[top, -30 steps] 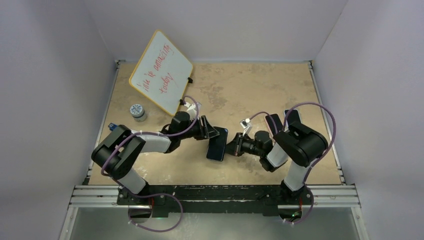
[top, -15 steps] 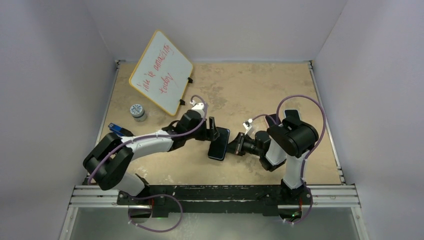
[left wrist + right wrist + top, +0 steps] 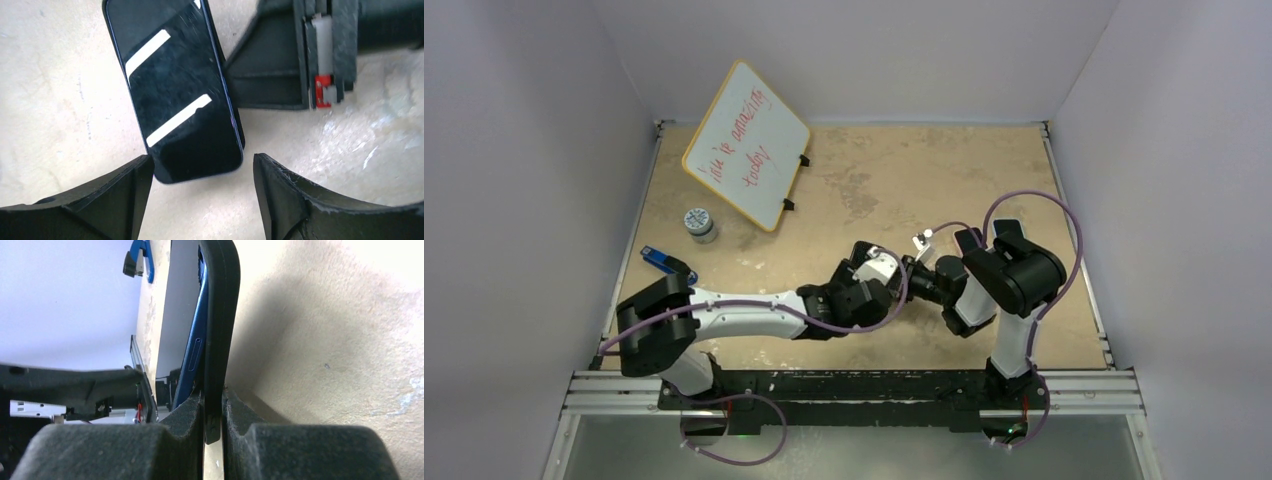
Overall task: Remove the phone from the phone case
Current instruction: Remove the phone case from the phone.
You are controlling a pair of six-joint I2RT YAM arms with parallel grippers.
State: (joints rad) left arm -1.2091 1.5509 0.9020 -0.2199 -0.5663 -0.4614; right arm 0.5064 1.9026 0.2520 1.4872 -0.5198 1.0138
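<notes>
The phone [image 3: 175, 95], dark with a glossy screen, is held face up just above the table by my right gripper. My left gripper [image 3: 200, 170] is open just above the phone's near end, one finger on each side, not touching it. My right gripper [image 3: 213, 410] is shut on the edge of the black case [image 3: 220, 315]. The phone's blue side [image 3: 195, 350] stands slightly off the case there. In the top view my left wrist [image 3: 869, 288] hides the phone, and my right gripper [image 3: 911, 280] is beside it.
A whiteboard [image 3: 746, 143] leans at the back left. A small jar [image 3: 699, 222] and a blue object [image 3: 659, 258] lie at the left. The right gripper's body [image 3: 300, 55] sits close to the phone's right side.
My left arm has let go of the phone's far end and swung toward the near right, over the phone. The right gripper has stayed on the case.
</notes>
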